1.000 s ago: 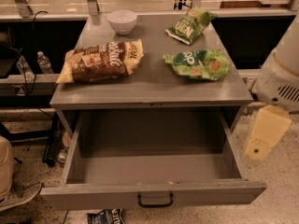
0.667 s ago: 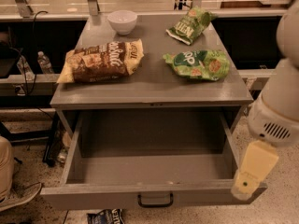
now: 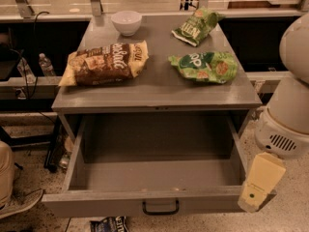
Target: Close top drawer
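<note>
The gripper [image 3: 260, 185] sits at the right front corner of the drawer [image 3: 154, 175]. It is open. The drawer hangs wide open under the surface [image 3: 159, 83]. The push looks not yet begun. Next, its front likely needs a straight shove in.

Your drawer [image 3: 101, 209] is grey, its handle [image 3: 160, 208] black. Your cream gripper [image 3: 260, 183] sits at its front-right corner. The bowl [image 3: 126, 21] is white.

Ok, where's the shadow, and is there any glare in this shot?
Camera view: warm, dim light; the back of the top drawer lies in shadow under the tabletop; mild sheen on the nearer green bag; the gripper, at the drawer's front right corner, is evenly lit.
</note>
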Robot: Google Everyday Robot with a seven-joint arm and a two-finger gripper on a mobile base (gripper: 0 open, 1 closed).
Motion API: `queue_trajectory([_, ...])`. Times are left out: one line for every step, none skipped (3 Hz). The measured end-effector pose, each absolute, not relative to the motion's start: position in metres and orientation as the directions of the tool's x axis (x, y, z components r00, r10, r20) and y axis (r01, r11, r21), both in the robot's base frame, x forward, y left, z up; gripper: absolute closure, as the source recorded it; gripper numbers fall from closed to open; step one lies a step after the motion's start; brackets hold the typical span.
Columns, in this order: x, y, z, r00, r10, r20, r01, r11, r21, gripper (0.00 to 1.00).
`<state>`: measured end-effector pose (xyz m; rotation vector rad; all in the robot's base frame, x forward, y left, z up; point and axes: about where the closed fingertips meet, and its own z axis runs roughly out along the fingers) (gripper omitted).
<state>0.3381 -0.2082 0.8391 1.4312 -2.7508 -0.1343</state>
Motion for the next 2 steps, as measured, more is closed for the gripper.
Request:
queue_trajectory([0.329,-0.207,0.813,-0.623,-0.782,0.024,-0.774,0.621,0.122,0.17])
queue_trajectory([0.308,-0.202,0.772,-0.663,-0.745,0.066,-0.727,0.663,0.180,0.40])
